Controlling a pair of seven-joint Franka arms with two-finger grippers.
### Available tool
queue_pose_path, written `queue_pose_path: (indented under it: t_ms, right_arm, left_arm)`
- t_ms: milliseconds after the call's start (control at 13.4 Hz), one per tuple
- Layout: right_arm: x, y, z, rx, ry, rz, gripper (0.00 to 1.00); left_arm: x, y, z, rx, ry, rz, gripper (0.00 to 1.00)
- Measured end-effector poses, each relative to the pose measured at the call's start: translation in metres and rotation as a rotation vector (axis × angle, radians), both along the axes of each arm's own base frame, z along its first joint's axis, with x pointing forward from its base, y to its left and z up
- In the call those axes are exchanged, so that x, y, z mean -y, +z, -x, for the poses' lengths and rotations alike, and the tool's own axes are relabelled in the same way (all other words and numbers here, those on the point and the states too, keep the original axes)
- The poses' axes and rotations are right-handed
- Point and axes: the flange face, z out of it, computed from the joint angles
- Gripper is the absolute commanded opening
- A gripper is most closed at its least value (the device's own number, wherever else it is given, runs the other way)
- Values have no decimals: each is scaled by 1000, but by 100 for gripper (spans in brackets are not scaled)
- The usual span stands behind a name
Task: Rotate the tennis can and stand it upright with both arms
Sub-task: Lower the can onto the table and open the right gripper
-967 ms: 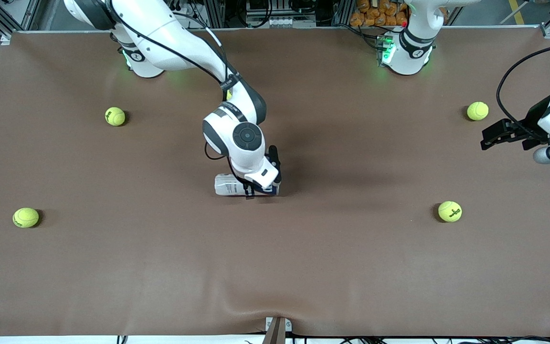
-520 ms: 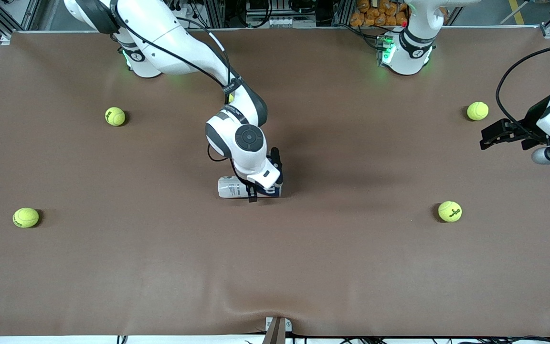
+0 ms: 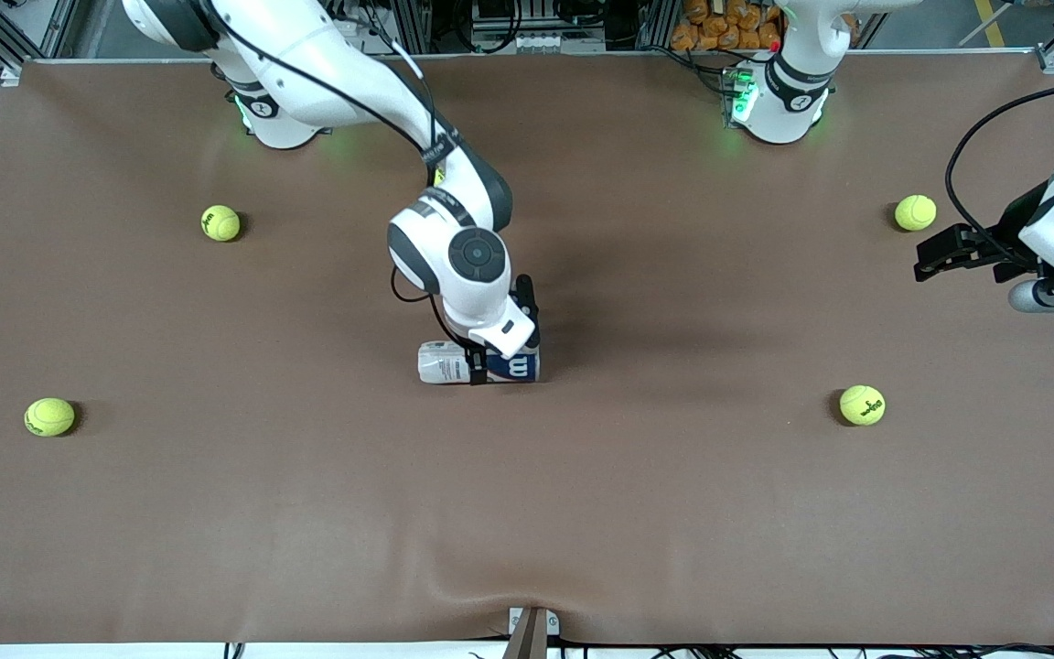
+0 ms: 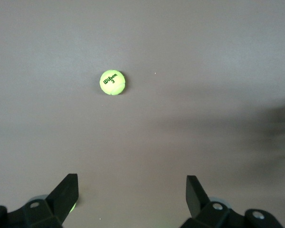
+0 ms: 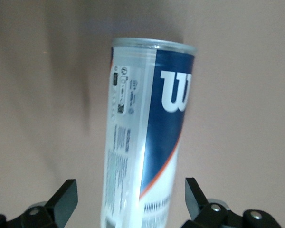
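Note:
The tennis can point(image 3: 454, 362) lies on its side in the middle of the table, its dark-blue label with the white "W" toward the left arm's end. My right gripper point(image 3: 500, 352) is down over it, open, one finger on each side of the can and not touching it. In the right wrist view the can point(image 5: 142, 142) runs between the spread fingers of the right gripper point(image 5: 131, 190), silvery rim away from the wrist. My left gripper point(image 3: 928, 258) waits open and empty in the air over the left arm's end of the table; it also shows in the left wrist view point(image 4: 132, 187).
Yellow-green tennis balls lie scattered: two toward the right arm's end point(image 3: 220, 222) point(image 3: 49, 416), two toward the left arm's end point(image 3: 915, 212) point(image 3: 862, 405). The left wrist view shows one ball point(image 4: 113, 82) on bare table and another's edge point(image 4: 72, 206) by a finger.
My right hand has shifted a little over the can, which has slid slightly toward the left arm's end; its blue "W" label now shows. The left gripper has drifted slightly.

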Motion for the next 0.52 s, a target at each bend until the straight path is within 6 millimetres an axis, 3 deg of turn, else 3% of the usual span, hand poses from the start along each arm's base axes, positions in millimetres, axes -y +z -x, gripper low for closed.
queue_pose_path:
  t_ms: [297,372,520]
  right_arm:
    - [5,67,-1,43,-32,-23,100]
    - [15,77,-8,59,-74,-29,100]
    - [53,87,-37,81,-190,-37,100]
  left_arm:
    - [11,-24,-8,-51,-3,64,100]
    - [16,-30,-10,-65,0,101,100]
    - [23,-38,-13,-82,-3,133,100]
